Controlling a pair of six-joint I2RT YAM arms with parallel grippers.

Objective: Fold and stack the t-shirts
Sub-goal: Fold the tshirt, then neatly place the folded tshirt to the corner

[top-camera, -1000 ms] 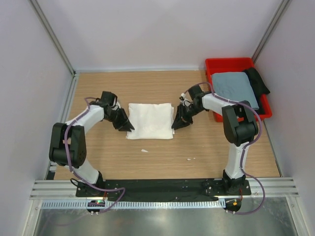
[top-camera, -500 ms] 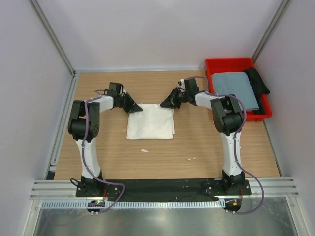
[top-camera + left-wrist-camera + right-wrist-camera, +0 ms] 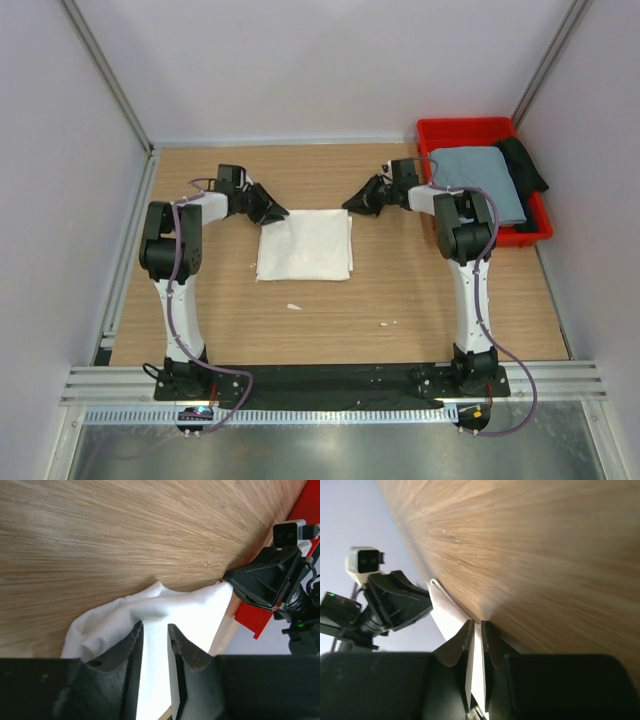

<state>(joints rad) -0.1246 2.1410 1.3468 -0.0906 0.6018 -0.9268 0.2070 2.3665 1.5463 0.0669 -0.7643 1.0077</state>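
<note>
From where I stand, the white t-shirt [image 3: 305,245] lies folded into a neat rectangle in the middle of the wooden table [image 3: 330,320]. Both arms reach to its far edge. The left gripper [image 3: 278,213] sits at the far left corner. Its fingers [image 3: 136,635] are drawn close together with white cloth loose beneath the slit between them, and the fabric is rucked up just beside the tips. The right gripper [image 3: 350,206] is at the far right corner, its jaws likewise nearly together on a thin strip of the shirt's edge, low against the wood.

The grey-blue t-shirt [image 3: 478,180] rests folded in the red plastic bin [image 3: 470,127] at the table's far right, with a dark cloth [image 3: 522,160] beside it. Two small white scraps [image 3: 293,306] lie on the table nearer the bases.
</note>
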